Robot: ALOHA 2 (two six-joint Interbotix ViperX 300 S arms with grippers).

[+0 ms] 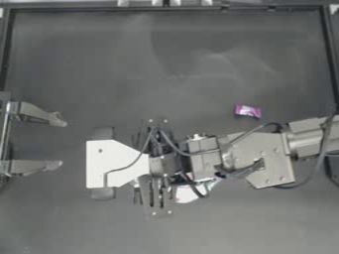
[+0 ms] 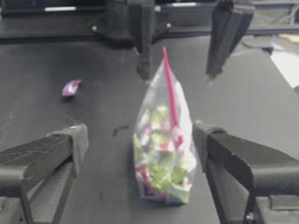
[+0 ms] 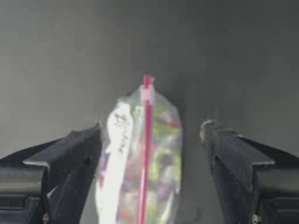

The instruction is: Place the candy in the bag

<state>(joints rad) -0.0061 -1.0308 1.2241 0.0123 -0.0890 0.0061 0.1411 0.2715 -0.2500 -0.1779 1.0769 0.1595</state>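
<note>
The right hand [image 3: 152, 144] stands open around the upright bag [image 2: 163, 148], low centre of the top view. The candy [image 1: 248, 111] lies on the counter [image 1: 165, 59], right of centre. Unheld, the bag could topple if either hand nudges it.

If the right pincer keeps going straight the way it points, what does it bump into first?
Most likely the bag. It stands edge-on between the open fingers of the right pincer, so going on would push into it. Beyond it waits the left pincer, facing it. The candy lies off to the side, out of that line.

Both claws [image 1: 173, 178] agape, the right one mid-table.
</note>
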